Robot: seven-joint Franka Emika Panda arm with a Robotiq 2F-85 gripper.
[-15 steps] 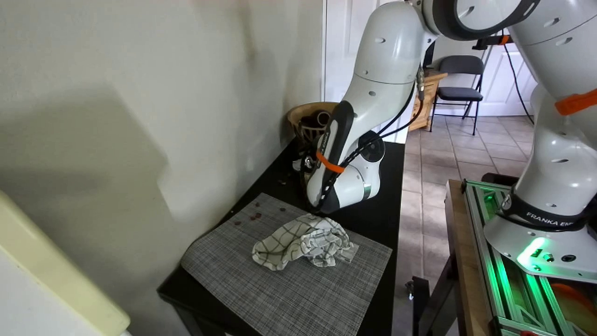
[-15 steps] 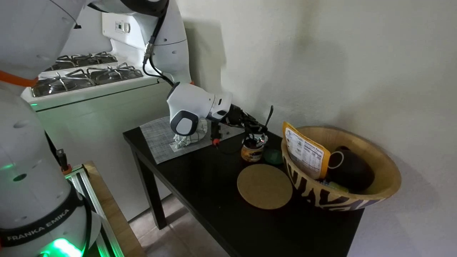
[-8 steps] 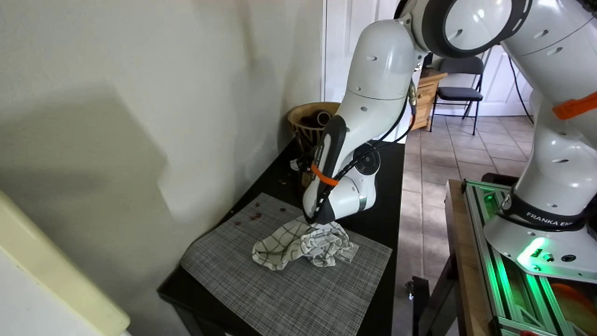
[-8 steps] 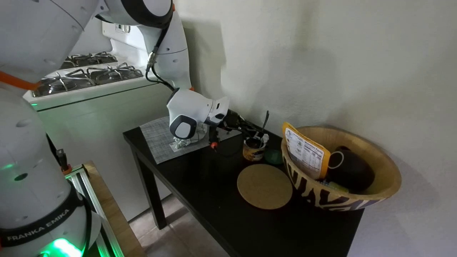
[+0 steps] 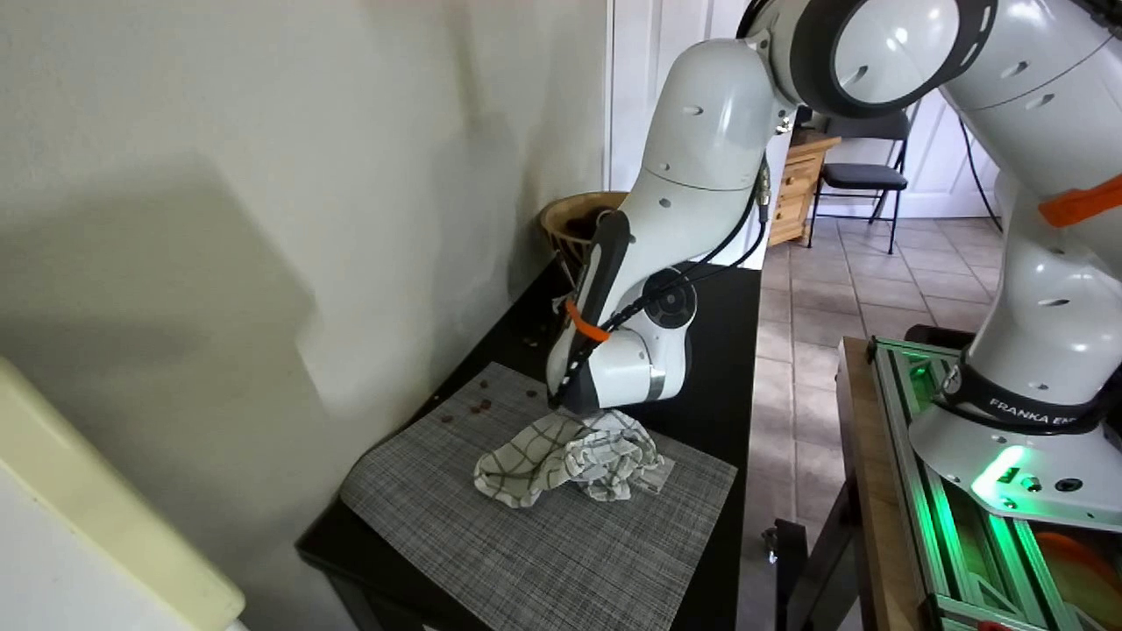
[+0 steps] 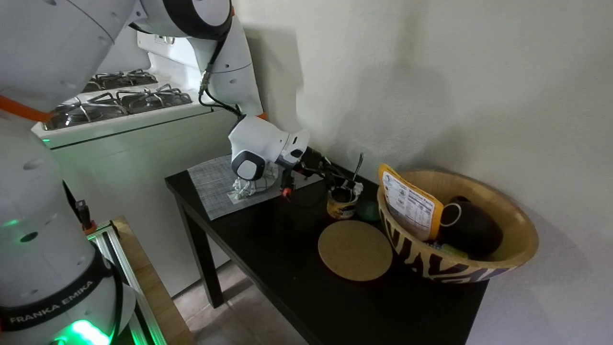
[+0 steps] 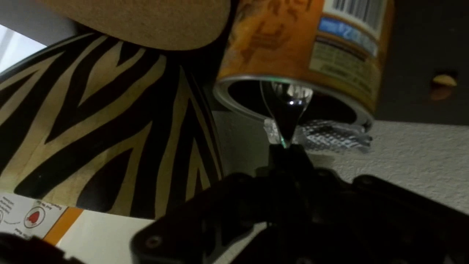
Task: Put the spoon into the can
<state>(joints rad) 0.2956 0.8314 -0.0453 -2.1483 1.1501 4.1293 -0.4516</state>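
Downward into the can (image 7: 302, 51), spoon (image 7: 287, 108) bowl-first (long axis aslant), tight between jaws.

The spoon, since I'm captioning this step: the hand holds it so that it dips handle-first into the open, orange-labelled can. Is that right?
Not quite: the wrist view shows the spoon dipping bowl-first into the open, orange-labelled can, while its handle sticks up in an exterior view. The hand does hold it.
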